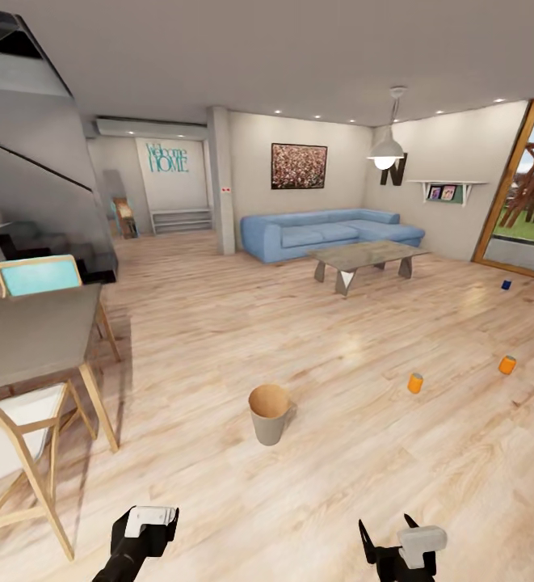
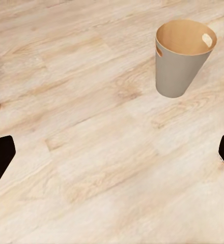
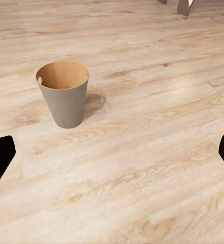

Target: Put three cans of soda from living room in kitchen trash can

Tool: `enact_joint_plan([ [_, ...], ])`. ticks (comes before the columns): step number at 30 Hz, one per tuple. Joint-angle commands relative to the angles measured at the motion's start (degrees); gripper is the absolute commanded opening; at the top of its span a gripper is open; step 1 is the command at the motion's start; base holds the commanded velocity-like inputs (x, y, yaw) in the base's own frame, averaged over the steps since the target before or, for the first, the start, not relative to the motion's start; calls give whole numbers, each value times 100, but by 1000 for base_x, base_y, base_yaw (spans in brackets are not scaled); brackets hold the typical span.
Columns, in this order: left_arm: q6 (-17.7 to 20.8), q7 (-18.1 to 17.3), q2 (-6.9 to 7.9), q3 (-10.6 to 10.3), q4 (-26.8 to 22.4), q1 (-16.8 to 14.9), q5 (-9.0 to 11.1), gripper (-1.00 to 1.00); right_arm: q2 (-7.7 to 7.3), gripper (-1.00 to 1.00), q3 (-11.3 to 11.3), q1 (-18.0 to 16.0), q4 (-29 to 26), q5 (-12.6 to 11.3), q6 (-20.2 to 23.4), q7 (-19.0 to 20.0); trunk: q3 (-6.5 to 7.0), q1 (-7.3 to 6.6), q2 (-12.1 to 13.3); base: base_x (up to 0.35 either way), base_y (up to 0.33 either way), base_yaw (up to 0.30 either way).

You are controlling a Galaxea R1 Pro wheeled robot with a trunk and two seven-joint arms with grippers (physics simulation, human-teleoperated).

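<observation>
Both grippers (image 1: pixel 149 521) (image 1: pixel 400 543) spread over pale wood floor (image 1: pixel 315 485), trash can (image 1: pixel 268 414) ahead.

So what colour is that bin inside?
Glossy copper-brown inside the grey tapered bin; clearest in the left wrist view.

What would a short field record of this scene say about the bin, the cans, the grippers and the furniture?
bin: grey tapered bin with copper-brown inside, upright on the wood floor, nothing seen inside
orange cans: two small orange cylinders on the floor, right of the bin
blue can: small dark blue cylinder, farther off near the glass door
left gripper: open, holding nothing
right gripper: open, holding nothing
furniture: blue sectional sofa behind low grey table
</observation>
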Motion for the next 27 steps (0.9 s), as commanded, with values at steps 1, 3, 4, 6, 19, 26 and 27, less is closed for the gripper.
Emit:
enact_joint_plan([
  [1,0,1,0,0,0,0,0,100,0,100,0,0,0,1,0,0,0,0,0,210,-225,0],
  [3,1,1,-1,0,0,0,0,100,0,100,0,0,0,3,1,0,0,0,0,205,-210,0],
  [4,1,2,-3,0,0,0,0,100,0,100,0,0,0,4,3,0,0,0,0,198,-188,0],
  [6,1,1,-3,0,0,0,0,100,1,100,0,0,2,4,5,0,0,0,0,190,-168,0],
  [19,1,-6,-2,0,0,0,0,100,1,100,8,0,52,7,3,0,0,0,0,158,-65,0],
  [26,-3,1,0,0,0,0,0,100,1,100,9,0,64,7,8,0,0,0,0,72,-4,1],
  [27,-2,2,1,0,0,0,0,100,1,100,9,0,67,7,8,0,0,0,0,18,-1,47],
])
